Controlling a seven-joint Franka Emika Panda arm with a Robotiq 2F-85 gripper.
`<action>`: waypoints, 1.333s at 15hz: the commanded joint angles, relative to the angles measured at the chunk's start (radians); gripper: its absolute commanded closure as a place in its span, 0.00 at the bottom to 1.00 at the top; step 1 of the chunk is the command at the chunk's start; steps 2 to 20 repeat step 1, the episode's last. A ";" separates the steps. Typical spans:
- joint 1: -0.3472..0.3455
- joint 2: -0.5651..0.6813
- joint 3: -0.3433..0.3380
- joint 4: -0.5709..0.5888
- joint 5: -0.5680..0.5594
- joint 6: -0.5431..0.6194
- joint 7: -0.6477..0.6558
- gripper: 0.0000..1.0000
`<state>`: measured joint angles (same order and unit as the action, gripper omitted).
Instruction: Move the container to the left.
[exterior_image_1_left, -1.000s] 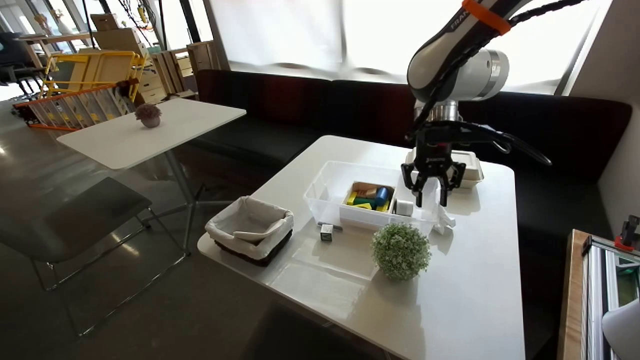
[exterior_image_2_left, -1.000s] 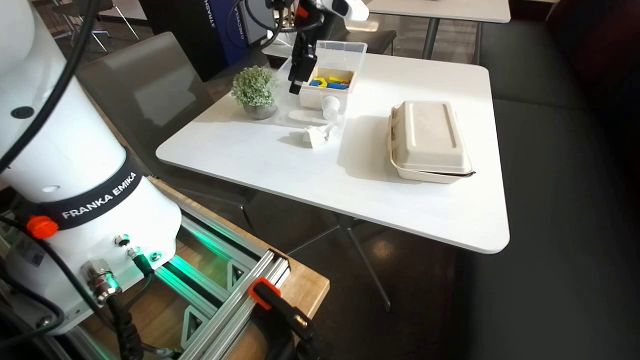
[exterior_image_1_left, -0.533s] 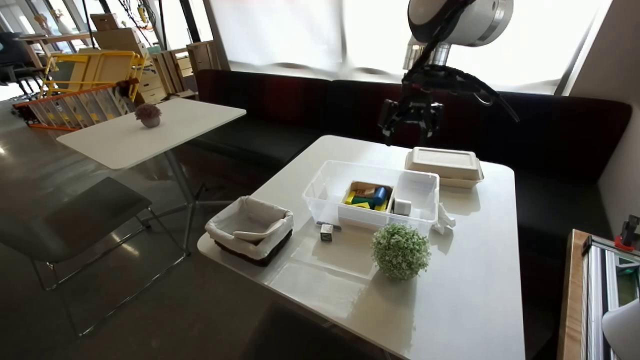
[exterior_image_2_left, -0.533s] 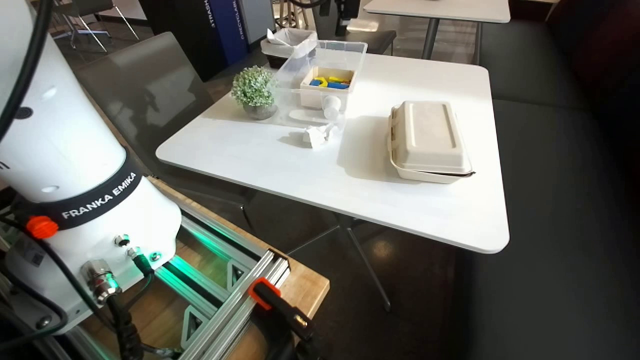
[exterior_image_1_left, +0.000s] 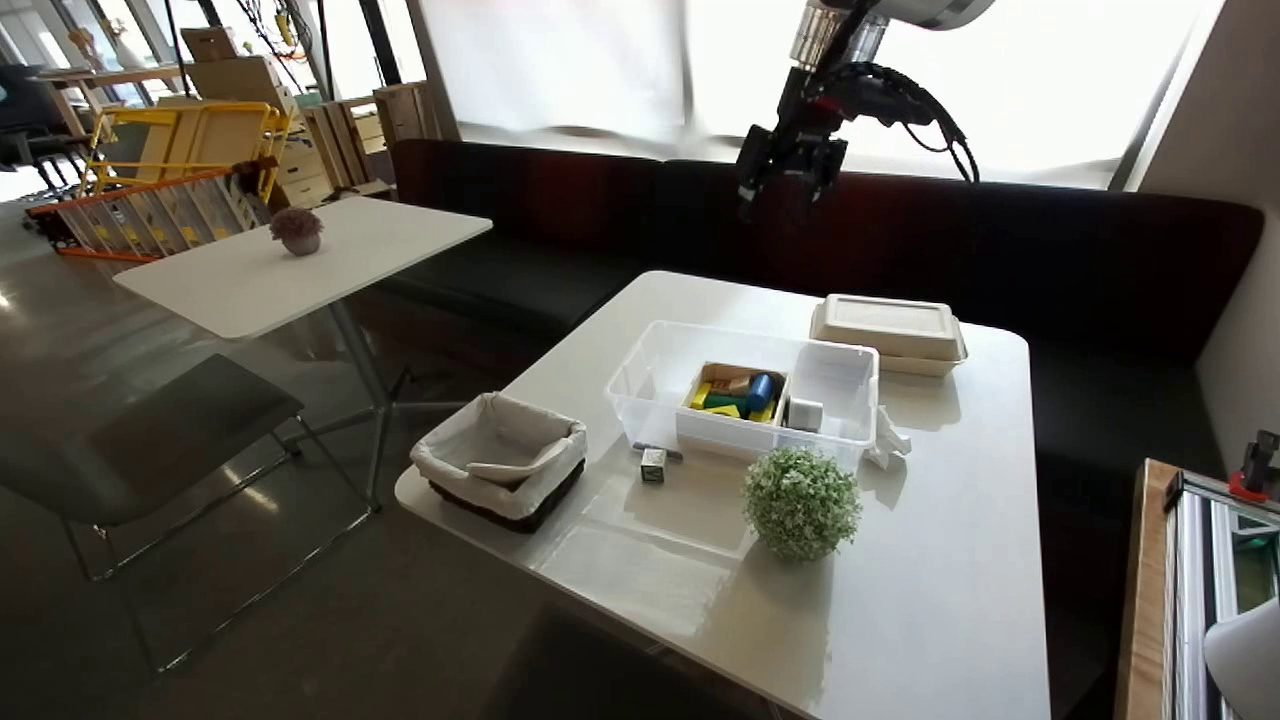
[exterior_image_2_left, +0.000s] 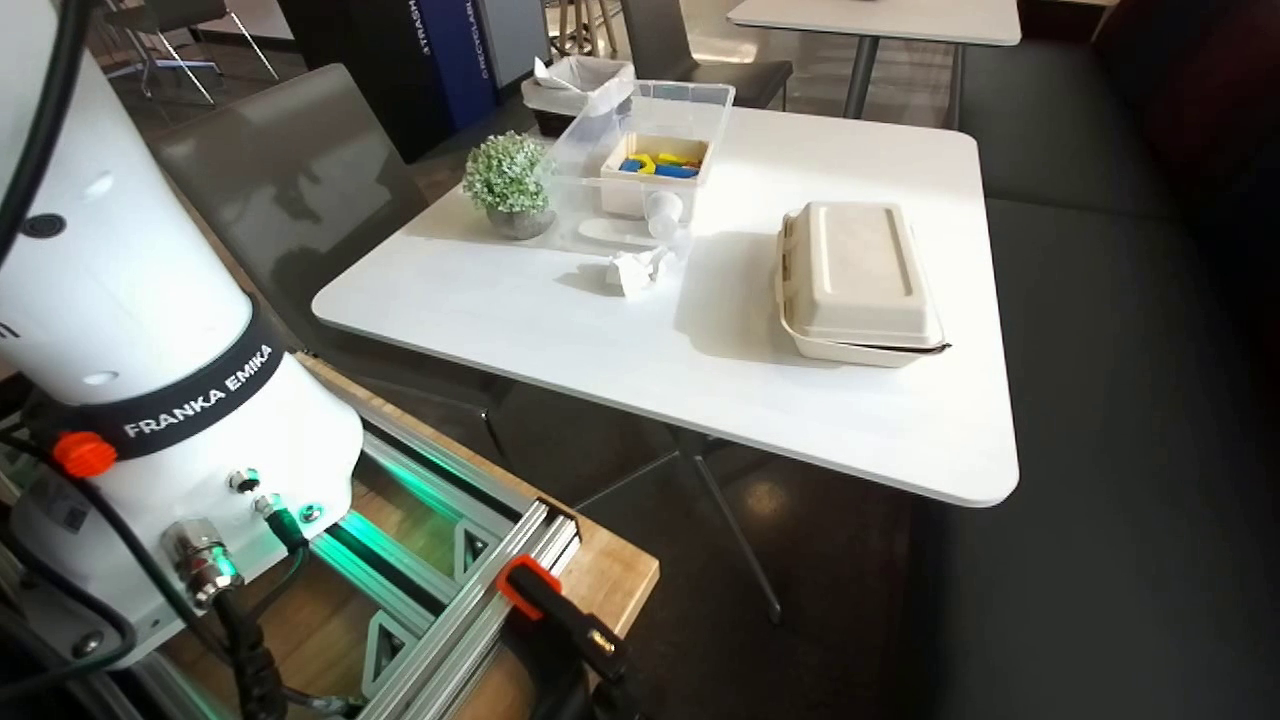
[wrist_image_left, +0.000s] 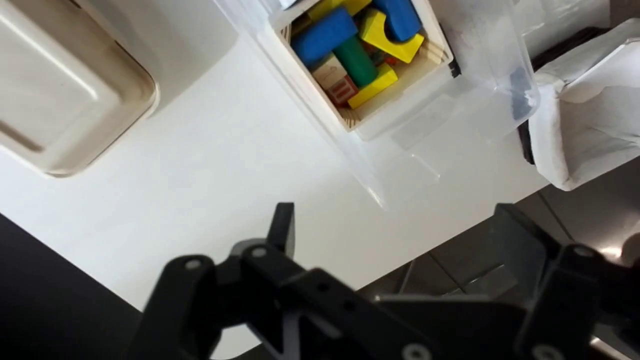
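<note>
The container (exterior_image_1_left: 838, 380), its long axis directed roughly left to right in an exterior view, is carried by the tabletop (exterior_image_1_left: 930, 580) below and to the near side of the gripper (exterior_image_1_left: 771, 208), whose jaws are spread wide with nothing held.

We see our end effector (wrist_image_left: 395, 220), jaws apart; on the worktop (wrist_image_left: 220, 165), a translucent tub (wrist_image_left: 487, 65) holds a wooden box (wrist_image_left: 412, 71) of toy blocks (wrist_image_left: 356, 60).
</note>
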<state>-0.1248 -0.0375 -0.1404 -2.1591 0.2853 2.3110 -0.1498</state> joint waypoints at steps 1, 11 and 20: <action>-0.001 0.000 -0.001 0.005 -0.001 -0.002 -0.009 0.00; -0.001 0.000 -0.001 0.005 -0.001 -0.002 -0.009 0.00; -0.001 0.000 -0.001 0.005 -0.001 -0.002 -0.009 0.00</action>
